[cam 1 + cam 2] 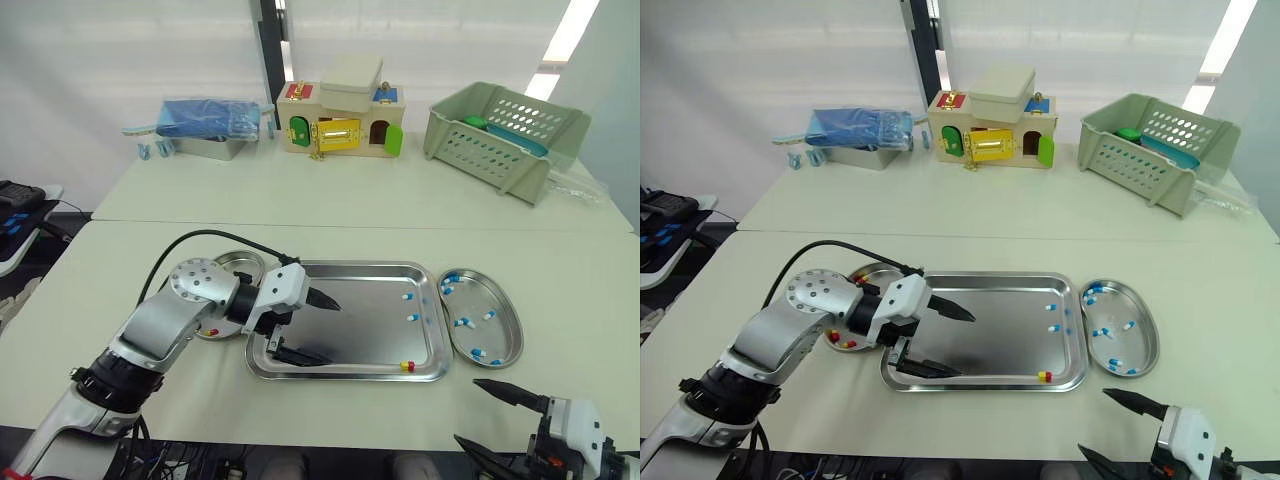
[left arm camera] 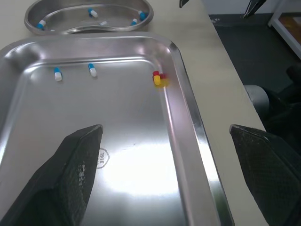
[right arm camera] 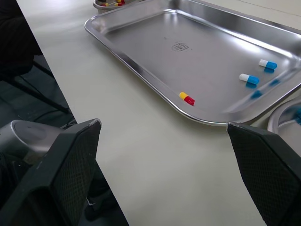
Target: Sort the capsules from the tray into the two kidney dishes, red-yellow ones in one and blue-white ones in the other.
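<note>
Your left claw (image 1: 332, 333) hovering spread over shiny steel tray (image 1: 375, 330) bearing 316L stamp (image 2: 100, 158); your right claw (image 1: 466, 410) gaping too.

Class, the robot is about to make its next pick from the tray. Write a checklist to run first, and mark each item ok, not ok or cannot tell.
1. Left gripper open and empty over the tray: ok.
2. Right gripper open and off the tray: ok.
3. Tray emptied: not ok. One red-yellow capsule and two blue-white capsules lie in it.
4. Right kidney dish holds blue-white ones alone: ok.
5. Left kidney dish holds red-yellow ones alone: cannot tell, the arm hides part of it.
6. Finger room around the red-yellow capsule, which lies by the tray wall: cannot tell.
</note>
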